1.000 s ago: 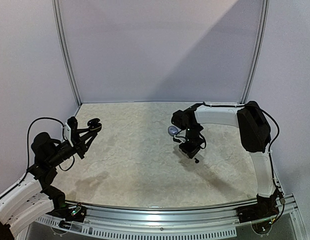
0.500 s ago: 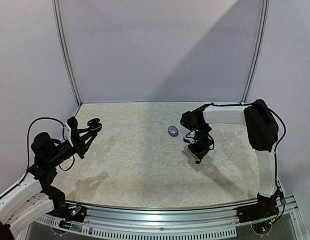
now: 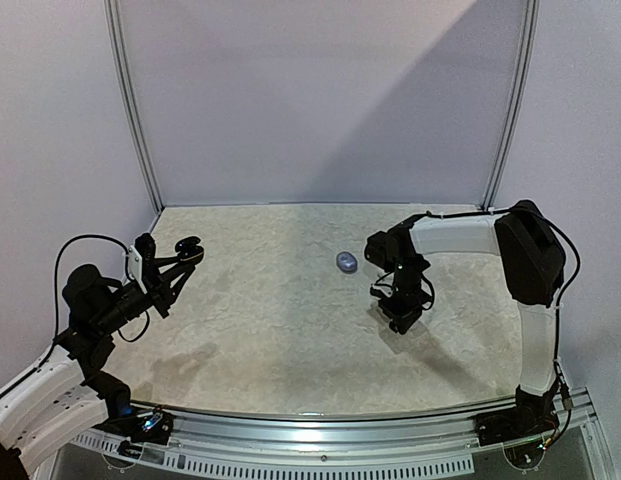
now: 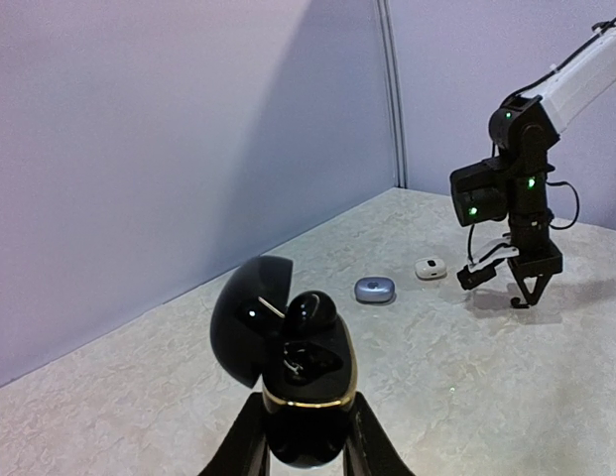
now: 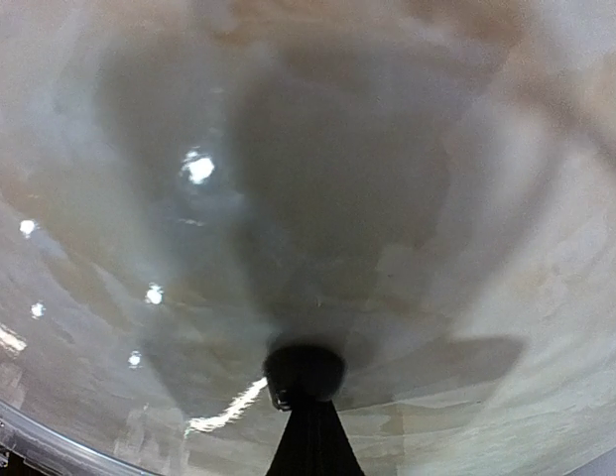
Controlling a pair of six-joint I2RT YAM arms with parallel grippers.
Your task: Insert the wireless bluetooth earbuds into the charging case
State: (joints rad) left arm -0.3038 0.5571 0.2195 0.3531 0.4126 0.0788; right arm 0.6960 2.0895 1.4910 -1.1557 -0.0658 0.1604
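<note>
No lettering, labels, brands or numbers can be read in any view.

Glossy black plastic charging case (image 4: 308, 382), metallic gold trim; smooth, faintly sheeny marbled table (image 4: 436, 382).

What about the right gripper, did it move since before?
Yes. In the top view the right gripper has slid right and toward the near side, away from the bluish case, which stayed put.

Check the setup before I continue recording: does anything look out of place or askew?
One thing: in the open black case held by the left hand, the black earbud sits high, looking not fully seated. Nothing looks spilled or damaged.
</note>
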